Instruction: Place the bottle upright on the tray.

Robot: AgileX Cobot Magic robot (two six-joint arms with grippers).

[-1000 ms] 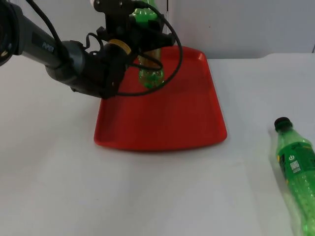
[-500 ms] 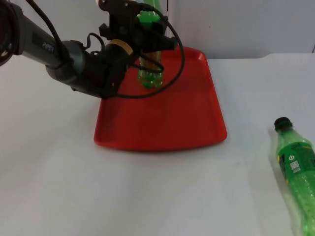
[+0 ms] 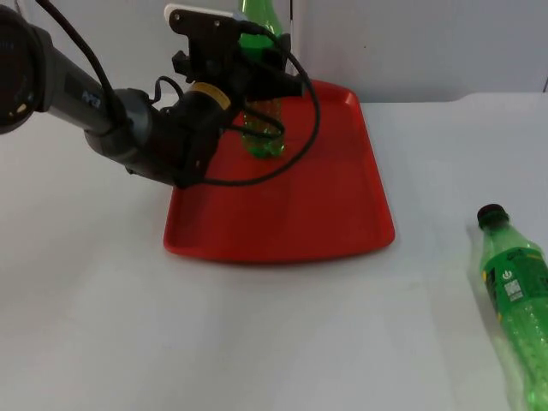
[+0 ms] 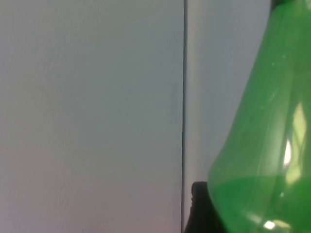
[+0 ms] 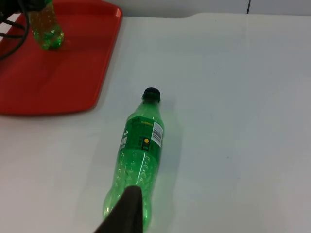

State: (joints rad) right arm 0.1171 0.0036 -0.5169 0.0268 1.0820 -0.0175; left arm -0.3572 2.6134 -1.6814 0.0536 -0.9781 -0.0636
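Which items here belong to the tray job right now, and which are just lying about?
In the job:
- green bottle, upright in the left end effector
- red tray under it

Lying about:
- second green bottle, flat on the white table

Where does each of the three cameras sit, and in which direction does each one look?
Top view: fixed above the table, looking down and forward; it shows the left arm, its left gripper at the upright bottle on the red tray.
Left wrist view: on the left arm, facing the grey wall past the bottle's green shoulder; a black fingertip shows.
Right wrist view: on the waiting right arm, looking down at the lying bottle on the white table; a black fingertip shows.
Shared: top and right wrist views both show both bottles and the tray.
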